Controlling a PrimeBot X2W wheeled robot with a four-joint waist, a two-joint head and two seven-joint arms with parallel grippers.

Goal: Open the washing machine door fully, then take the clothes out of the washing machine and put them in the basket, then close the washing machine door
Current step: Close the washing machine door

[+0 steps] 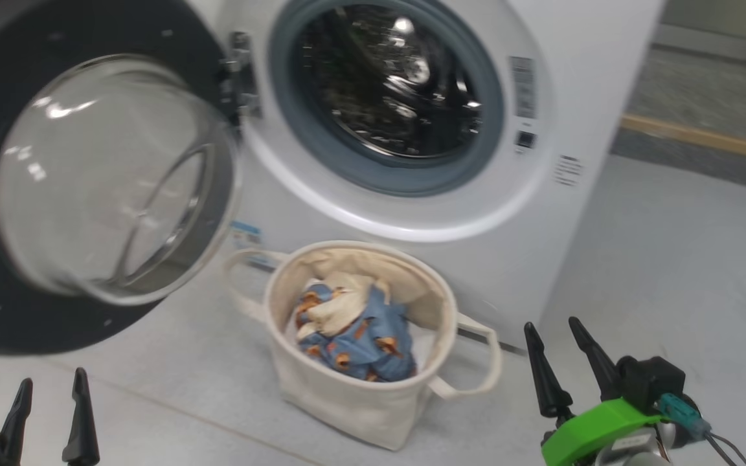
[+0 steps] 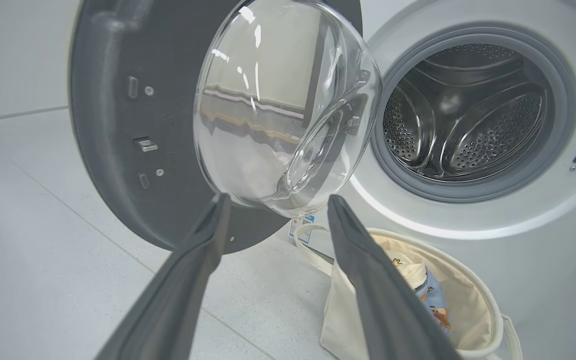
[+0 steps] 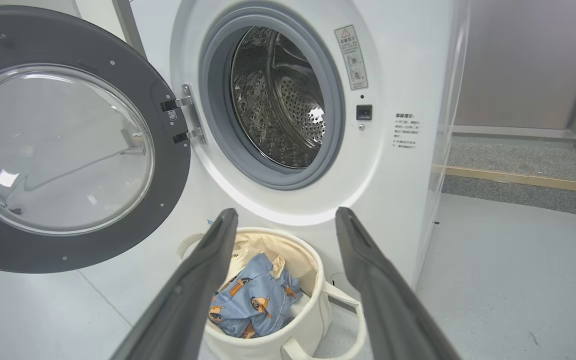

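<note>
Washing machine door [image 1: 107, 175] stands wide open at left, glass bowl bulging toward near side. Washing machine [image 1: 541, 272] at far centre. Basket [image 1: 347, 401] on floor [image 1: 671, 272] just in front of machine, below drum mouth. Clothes [image 1: 360, 336] bundled inside basket. Left gripper [image 1: 52, 377] near left, jaws spread, holding nothing. Right gripper [image 1: 551, 322] near right of basket, jaws spread, empty.

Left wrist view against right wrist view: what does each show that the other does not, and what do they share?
Left wrist, not right: the door latch, the blue sticker, the open left gripper. Right wrist, not left: the printed text block, the machine's side panel, the open right gripper. Both: the washing machine door standing open, the steel drum, and bear-print clothes in the canvas basket.
</note>
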